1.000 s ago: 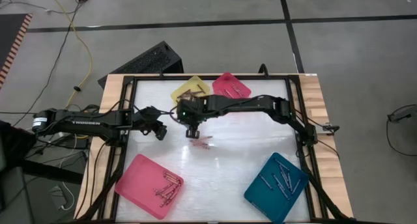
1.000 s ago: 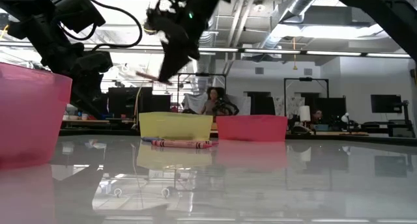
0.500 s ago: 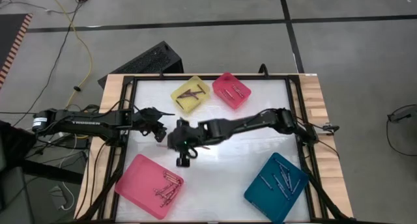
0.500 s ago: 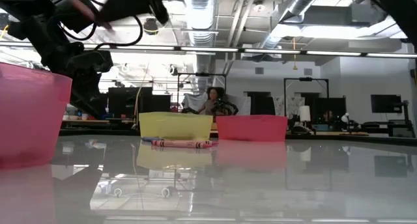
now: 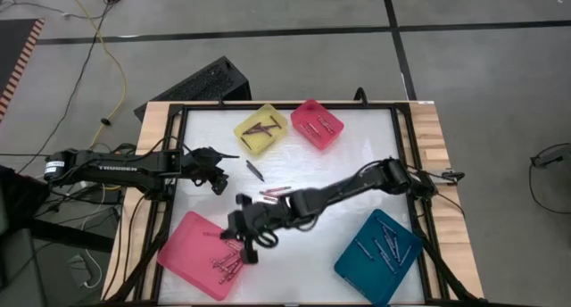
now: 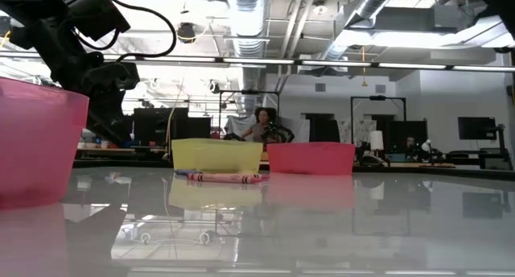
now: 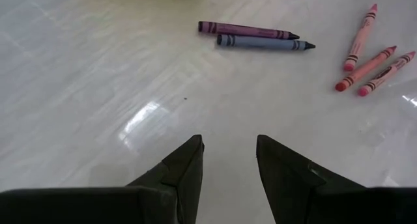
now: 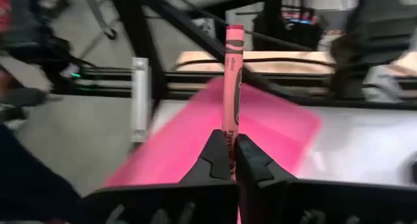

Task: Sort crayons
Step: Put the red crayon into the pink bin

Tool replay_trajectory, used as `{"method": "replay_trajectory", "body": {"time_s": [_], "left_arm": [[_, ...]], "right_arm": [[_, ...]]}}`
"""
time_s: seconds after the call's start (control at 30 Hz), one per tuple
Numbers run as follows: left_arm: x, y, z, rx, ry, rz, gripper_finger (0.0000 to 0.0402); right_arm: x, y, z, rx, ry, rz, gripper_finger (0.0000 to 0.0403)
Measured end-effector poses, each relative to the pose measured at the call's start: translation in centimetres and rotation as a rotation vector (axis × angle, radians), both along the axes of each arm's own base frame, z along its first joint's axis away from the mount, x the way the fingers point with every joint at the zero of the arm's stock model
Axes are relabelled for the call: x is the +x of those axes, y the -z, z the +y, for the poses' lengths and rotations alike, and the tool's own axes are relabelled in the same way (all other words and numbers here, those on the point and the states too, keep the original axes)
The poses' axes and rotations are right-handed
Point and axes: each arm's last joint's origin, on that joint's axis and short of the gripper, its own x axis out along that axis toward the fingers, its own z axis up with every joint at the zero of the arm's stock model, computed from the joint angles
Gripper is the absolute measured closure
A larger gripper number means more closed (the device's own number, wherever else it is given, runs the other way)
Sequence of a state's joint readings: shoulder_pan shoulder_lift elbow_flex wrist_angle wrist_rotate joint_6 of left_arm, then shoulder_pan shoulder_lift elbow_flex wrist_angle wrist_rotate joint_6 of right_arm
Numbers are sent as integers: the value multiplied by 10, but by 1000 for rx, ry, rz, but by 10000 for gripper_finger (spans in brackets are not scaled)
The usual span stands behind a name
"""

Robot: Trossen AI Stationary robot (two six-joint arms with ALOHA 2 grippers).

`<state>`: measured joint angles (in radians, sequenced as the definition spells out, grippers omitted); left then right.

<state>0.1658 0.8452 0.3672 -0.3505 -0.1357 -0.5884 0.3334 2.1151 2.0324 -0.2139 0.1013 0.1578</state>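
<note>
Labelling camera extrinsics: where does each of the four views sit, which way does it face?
High: above the table, straight down; both arms, right gripper over the large pink tray.
Low: table height, facing the room; left arm, yellow tray.
Left wrist: down past the open left gripper at loose crayons.
Right wrist: past shut jaws holding a pink crayon.
Shared: high and right wrist both show the large pink tray.

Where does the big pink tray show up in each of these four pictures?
High view: big pink tray at lower left.
Low view: at the left edge, close up.
Left wrist view: not in it.
Right wrist view: blurred, behind the pink crayon clamped in the right arm's jaws.
Shared landmark: the yellow tray, seen in the high and low views.
</note>
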Motion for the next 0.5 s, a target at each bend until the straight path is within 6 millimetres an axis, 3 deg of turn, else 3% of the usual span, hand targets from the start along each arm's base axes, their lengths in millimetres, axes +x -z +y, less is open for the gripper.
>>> {"method": "replay_trajectory", "body": {"time_s": [0.2,0.5], "left_arm": [[0,0,0,-1,1,6,269],[0,0,0,-2,-2,5,269]], "right_arm": [[-6,29,21,19,52,35,400],[-5,49,22,53,77,-10,400]]}}
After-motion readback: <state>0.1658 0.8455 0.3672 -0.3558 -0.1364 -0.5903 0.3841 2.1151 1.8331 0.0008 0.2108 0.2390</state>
